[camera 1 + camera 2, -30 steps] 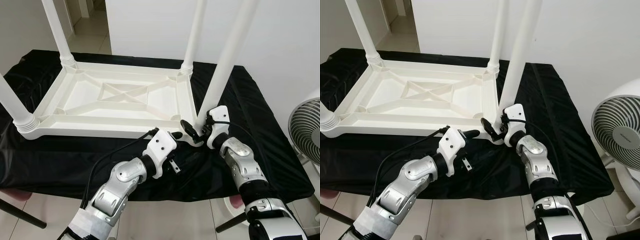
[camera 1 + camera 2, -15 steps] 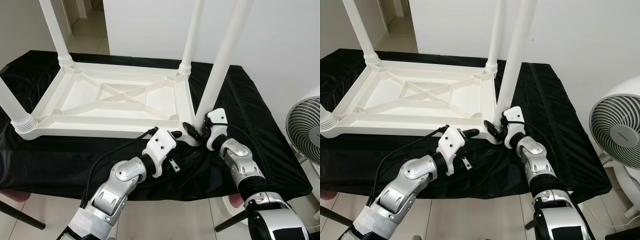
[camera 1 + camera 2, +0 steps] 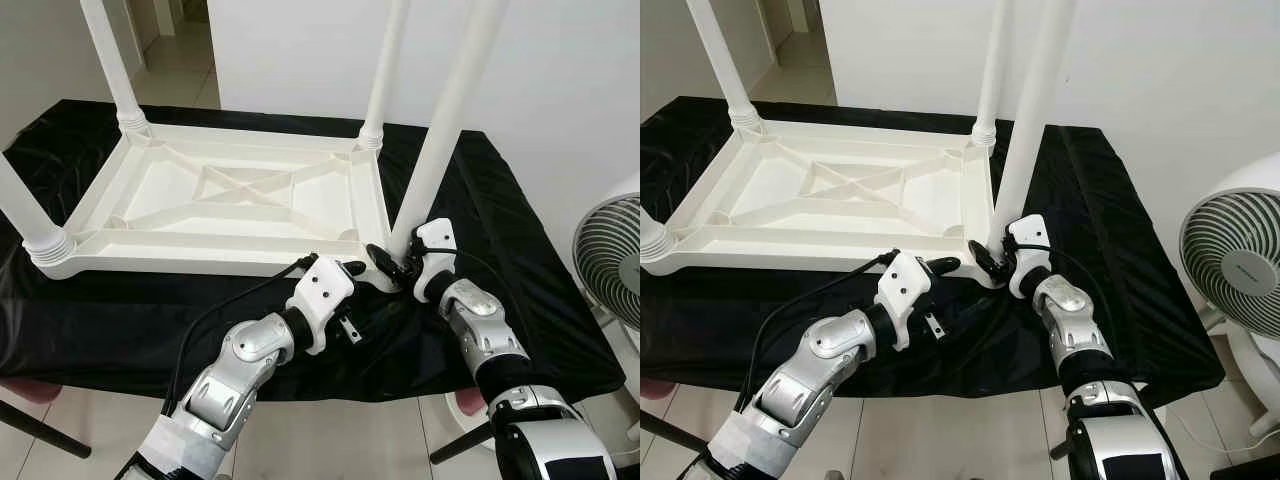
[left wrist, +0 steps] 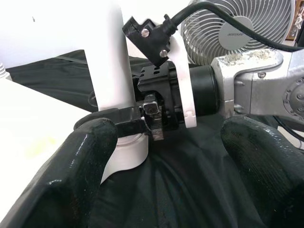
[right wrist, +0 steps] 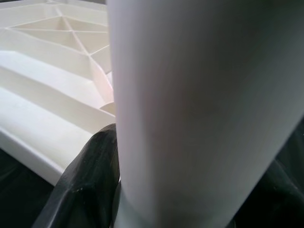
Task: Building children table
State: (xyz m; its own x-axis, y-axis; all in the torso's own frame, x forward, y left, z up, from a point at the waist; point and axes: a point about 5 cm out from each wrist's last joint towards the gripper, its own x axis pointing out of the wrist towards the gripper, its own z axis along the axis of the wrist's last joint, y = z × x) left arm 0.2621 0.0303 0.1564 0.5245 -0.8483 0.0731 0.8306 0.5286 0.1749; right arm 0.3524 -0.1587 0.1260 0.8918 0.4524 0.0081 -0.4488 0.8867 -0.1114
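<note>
A white plastic children's table point(image 3: 200, 262) lies upside down on a black cloth point(image 3: 500, 200), with legs standing up at its corners. The near-right leg point(image 3: 440, 130) rises from the front right corner. My right gripper point(image 3: 392, 262) is shut on this leg at its base; the right wrist view has the leg point(image 5: 199, 109) between two black fingers point(image 5: 88, 185). My left gripper point(image 3: 351, 298) hovers open over the cloth just in front of that corner, its fingers point(image 4: 80, 180) wide apart and aimed at the right gripper point(image 4: 142, 121).
A white floor fan point(image 3: 1230, 262) stands to the right of the cloth-covered surface. Other legs rise at the far left point(image 3: 115, 60), far right point(image 3: 385, 70) and near left point(image 3: 25, 215). A black cable point(image 3: 230, 305) trails from my left wrist.
The camera has shifted slightly. Both grippers hold nearly the same places at the front right corner, and the right one stays on the leg.
</note>
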